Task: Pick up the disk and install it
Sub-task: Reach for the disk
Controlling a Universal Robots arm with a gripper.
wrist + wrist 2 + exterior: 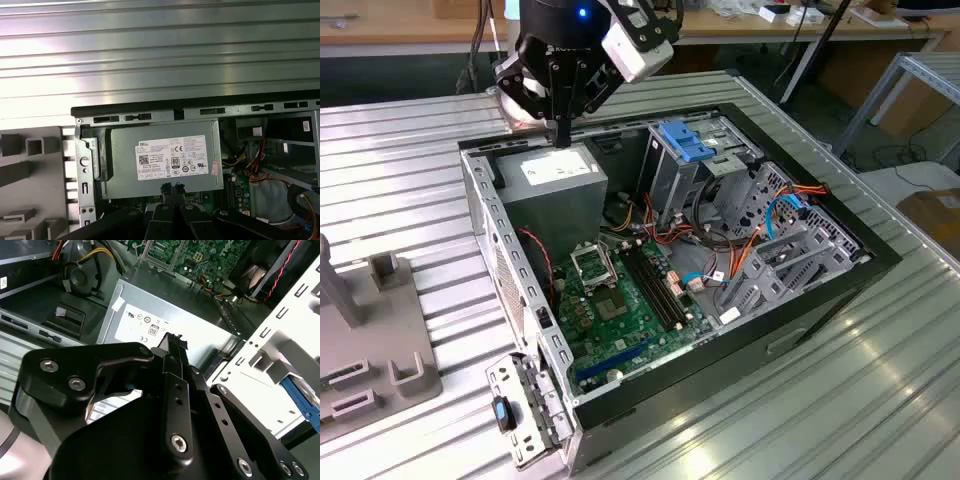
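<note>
My gripper (563,136) hangs shut and empty just above the grey power supply (552,176) in the back corner of the open computer case (882,262), on the exterior view's left. In both wrist views the black fingertips (166,188) (173,342) sit pressed together over the supply's white label (171,161). I cannot pick out the disk for certain. A blue strip (302,401) beside a grey surface shows past the case's pale slotted wall (280,335) in the second wrist view, and I cannot tell whether that is it.
Inside the case are the green motherboard (620,300), an upright grey cage with a blue latch (682,140), and a grey drive bay (775,268) with orange and blue cables. A grey fixture (380,345) stands on the ribbed metal table (400,170) at the exterior view's left.
</note>
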